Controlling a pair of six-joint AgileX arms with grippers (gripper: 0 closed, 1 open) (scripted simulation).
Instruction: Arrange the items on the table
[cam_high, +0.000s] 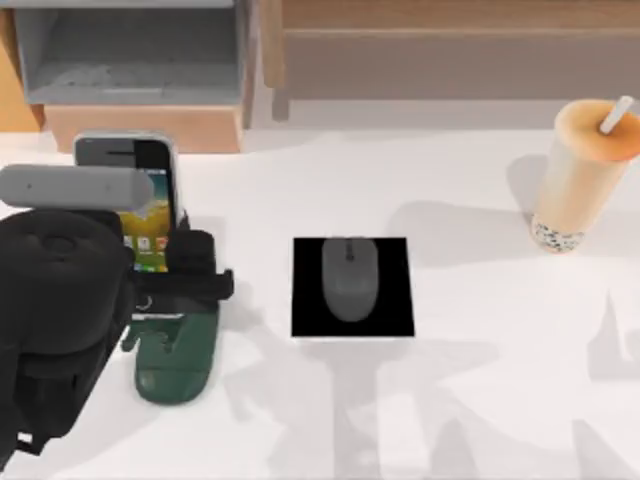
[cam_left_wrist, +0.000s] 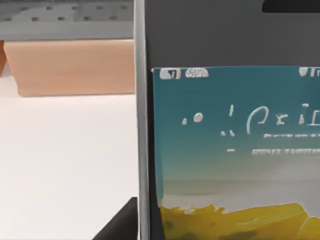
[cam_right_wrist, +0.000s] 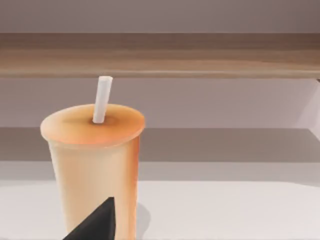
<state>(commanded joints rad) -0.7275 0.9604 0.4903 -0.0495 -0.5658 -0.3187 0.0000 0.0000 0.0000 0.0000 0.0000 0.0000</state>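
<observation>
The silver-rimmed smartphone (cam_high: 130, 200) stands tilted at the table's (cam_high: 480, 400) left, its colourful screen (cam_left_wrist: 235, 145) close up in the left wrist view. My left gripper (cam_high: 188, 265) is at the phone's lower end and shut on it, one dark finger (cam_left_wrist: 120, 225) against the silver rim. In the middle the dark grey mouse (cam_high: 349, 279) lies on a black pad (cam_high: 310, 315). At the far right stands the orange-beige cup (cam_high: 578, 180) with a white straw (cam_right_wrist: 102, 100). A dark part of my right gripper (cam_right_wrist: 95, 225) is low in front of the cup (cam_right_wrist: 92, 170).
A dark green stand (cam_high: 175, 360) lies on the table just below the phone and my left gripper. A wooden shelf unit (cam_high: 140, 70) with a grey compartment runs along the back edge, and a long wooden shelf (cam_right_wrist: 160, 55) runs behind the cup.
</observation>
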